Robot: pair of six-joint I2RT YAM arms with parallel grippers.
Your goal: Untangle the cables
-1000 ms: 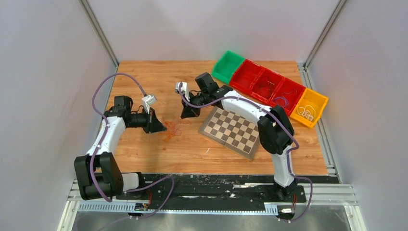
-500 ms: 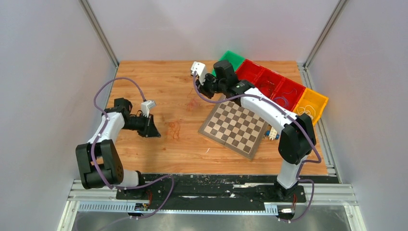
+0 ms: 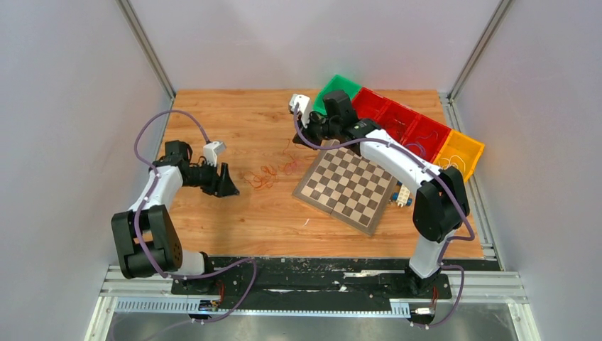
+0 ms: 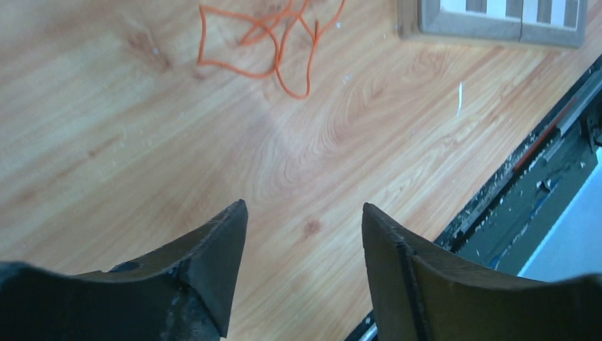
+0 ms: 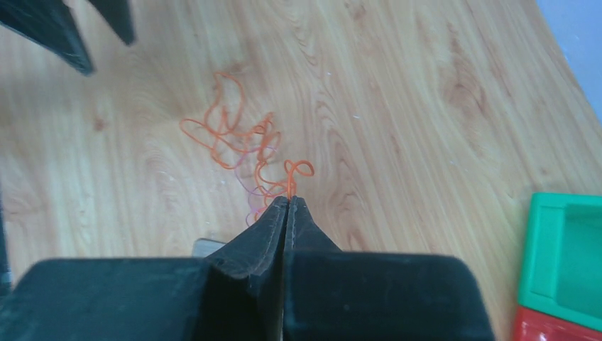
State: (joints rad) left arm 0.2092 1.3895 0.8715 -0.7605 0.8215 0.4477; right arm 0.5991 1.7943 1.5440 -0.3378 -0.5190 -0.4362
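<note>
Over the wooden counter (image 3: 234, 114) we see the right arm (image 3: 397, 160) stretched far forward and the left arm (image 3: 160, 188) bent low, the right hand (image 5: 286, 202) pinched together on 1 strand, the left hand (image 4: 305, 213) spread apart just short of the cables (image 5: 241, 142), a thin, loose orange tangle lying between both hands.

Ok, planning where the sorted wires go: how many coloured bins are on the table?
5, in a diagonal row at the far right: a green bin, partly behind the right arm, then three red bins, then a yellow bin nearest. None looks hidden.
</note>
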